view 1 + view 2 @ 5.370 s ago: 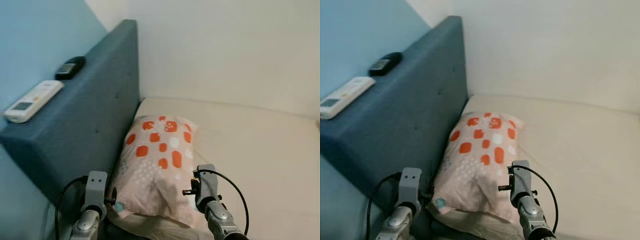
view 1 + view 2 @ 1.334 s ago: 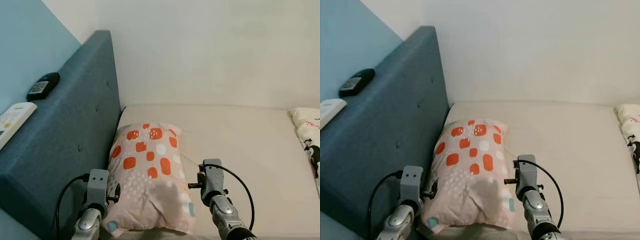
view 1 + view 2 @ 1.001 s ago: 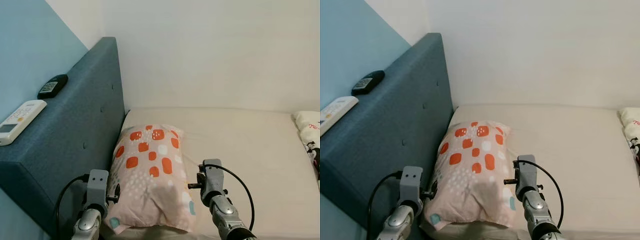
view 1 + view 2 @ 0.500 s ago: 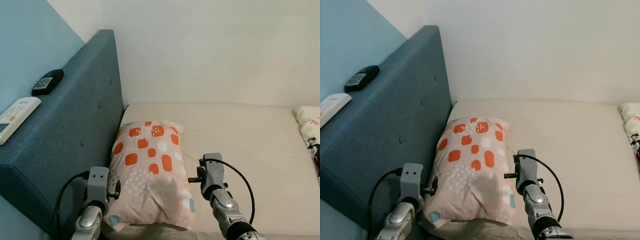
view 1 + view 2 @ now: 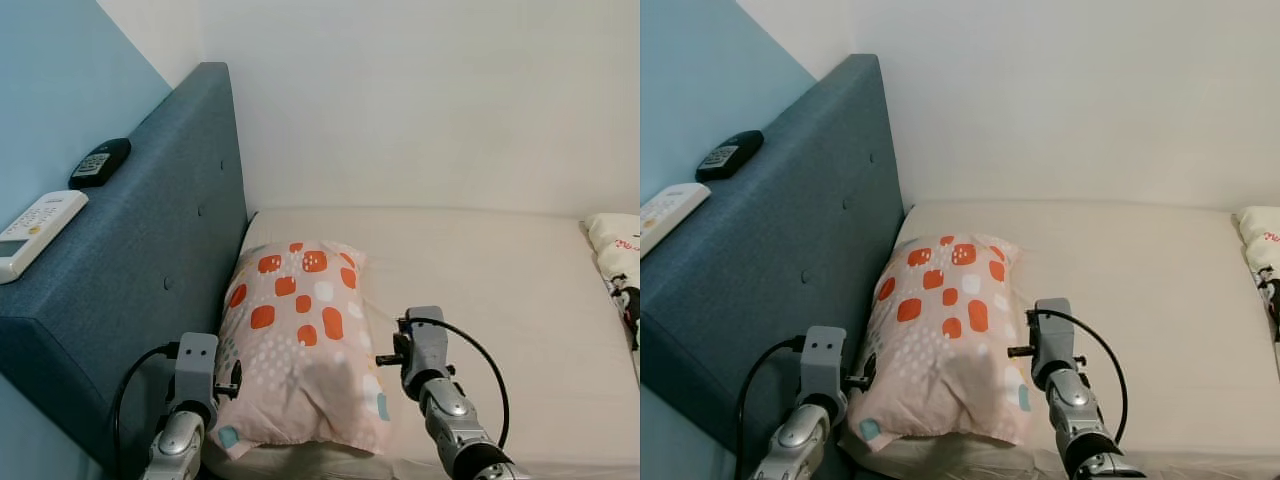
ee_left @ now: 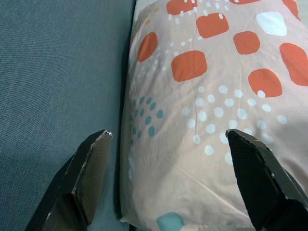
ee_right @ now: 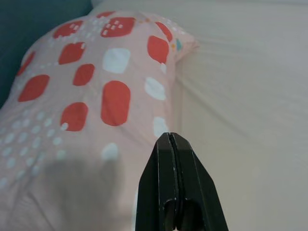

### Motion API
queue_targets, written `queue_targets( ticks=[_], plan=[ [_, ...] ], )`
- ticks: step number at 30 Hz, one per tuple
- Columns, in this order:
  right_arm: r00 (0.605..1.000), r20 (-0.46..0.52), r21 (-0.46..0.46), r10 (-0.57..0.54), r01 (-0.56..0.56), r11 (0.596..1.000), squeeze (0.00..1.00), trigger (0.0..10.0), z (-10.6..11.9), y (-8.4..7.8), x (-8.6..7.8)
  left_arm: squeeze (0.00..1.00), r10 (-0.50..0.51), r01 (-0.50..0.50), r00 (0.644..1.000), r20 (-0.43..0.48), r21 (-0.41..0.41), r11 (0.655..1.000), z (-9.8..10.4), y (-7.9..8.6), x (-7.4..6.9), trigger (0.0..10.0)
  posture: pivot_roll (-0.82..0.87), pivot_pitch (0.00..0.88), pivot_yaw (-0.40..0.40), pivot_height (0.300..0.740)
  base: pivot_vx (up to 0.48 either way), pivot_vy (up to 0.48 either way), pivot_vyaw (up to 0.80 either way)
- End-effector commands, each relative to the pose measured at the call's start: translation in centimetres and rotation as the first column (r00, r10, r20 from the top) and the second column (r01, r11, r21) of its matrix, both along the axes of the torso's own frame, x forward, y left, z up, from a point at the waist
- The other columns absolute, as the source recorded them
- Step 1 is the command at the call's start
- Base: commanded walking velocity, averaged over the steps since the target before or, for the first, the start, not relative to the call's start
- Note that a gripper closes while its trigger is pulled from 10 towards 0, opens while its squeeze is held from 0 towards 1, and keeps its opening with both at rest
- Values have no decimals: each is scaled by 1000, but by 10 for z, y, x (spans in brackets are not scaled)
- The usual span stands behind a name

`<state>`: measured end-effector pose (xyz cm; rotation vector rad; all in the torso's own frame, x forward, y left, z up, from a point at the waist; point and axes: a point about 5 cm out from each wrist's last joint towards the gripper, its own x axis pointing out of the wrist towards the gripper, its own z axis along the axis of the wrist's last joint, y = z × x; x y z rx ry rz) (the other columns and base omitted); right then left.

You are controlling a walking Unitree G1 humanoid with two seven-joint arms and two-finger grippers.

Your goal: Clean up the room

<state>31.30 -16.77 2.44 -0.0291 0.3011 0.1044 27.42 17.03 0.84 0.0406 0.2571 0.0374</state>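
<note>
- Left hand [image 6: 168,183] at lower left: fingers spread wide, holding nothing, over the pillow's edge beside the headboard [image 5: 150,260].
- Pillow [image 5: 300,340] lies lower centre on the bed [image 5: 500,290].
- Right hand [image 7: 175,159]: fingers pressed together, empty, just above the pillow's right side.

The pillow [image 5: 298,346] lies on the bed [image 5: 500,290], against the headboard [image 5: 150,270] on the left. Two remotes [image 5: 42,228] rest on the headboard's top, one behind the other. The left gripper [image 6: 168,178] hangs at the pillow's left side, the right gripper [image 7: 175,187] at its right. At the bed's far right edge lies what may be another pillow [image 5: 615,255].
</note>
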Motion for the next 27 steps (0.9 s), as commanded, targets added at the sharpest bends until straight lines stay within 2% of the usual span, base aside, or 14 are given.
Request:
queue_targets(
  ticks=[1,11,20,27],
  plan=[
    [1000,20,13,19,-19,1000,0,10000,2,5,1,0,0,0,1000,-15,7,1000,-2,2,-2,10000,28,80,-43,702,0,0,0],
    [1000,0,4,16,-16,1000,0,10000,-1,7,-1,0,-2,2,1000,-19,8,1000,-5,2,-5,10000,25,64,-44,716,0,0,0],
    [999,-43,-13,22,-23,1000,0,10000,-15,9,-14,0,-2,2,1000,-23,5,1000,-8,3,-10,10000,23,52,-39,716,0,0,0],
    [998,-57,-7,9,-10,1000,0,10000,-20,11,-18,0,-10,10,999,-30,2,1000,-10,4,-13,10000,23,51,-39,716,0,0,0]
  ],
)
